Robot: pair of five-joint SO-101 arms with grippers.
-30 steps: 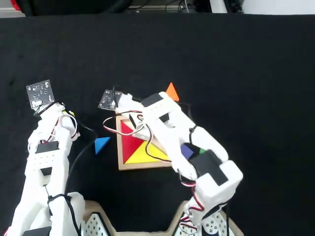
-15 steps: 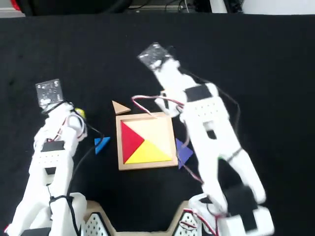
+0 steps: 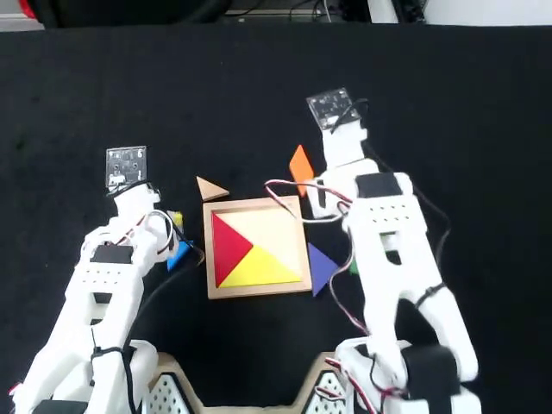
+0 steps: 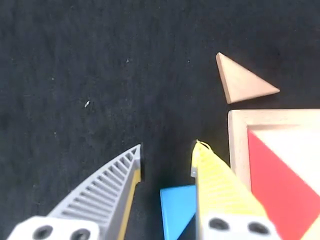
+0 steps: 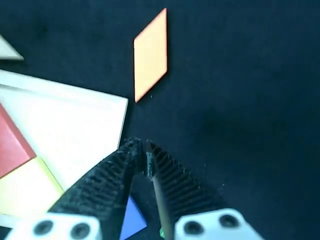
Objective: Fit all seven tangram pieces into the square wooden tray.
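The square wooden tray (image 3: 255, 204) lay on the black worktop (image 3: 448, 129) between the two arms. A red triangle (image 3: 226, 248) and a yellow triangle (image 3: 264, 269) were seated in it, meeting along a slanted seam, and the rest of its floor was bare pale wood. A plain wooden triangle (image 3: 210, 188) lay just outside one far corner of the tray, close to it but apart. An orange parallelogram (image 3: 301, 167) lay beyond the other far corner. A violet-blue triangle (image 3: 321, 267) lay just beside the tray's outer edge, under the right arm, which covered part of it. A green piece (image 3: 354, 268) showed as a mere sliver beside that arm, so its shape could not be made out. A bright blue triangle (image 4: 177, 210) lay on the tray's opposite side, in the gap of the left end effector (image 4: 167, 152). That end effector's jaws stood well apart, and one finger and the wrist view's border cut the blue triangle off. The right end effector (image 5: 141, 146) had its jaws pressed together with nothing seen between them, above the dark cloth just off the tray's rim.
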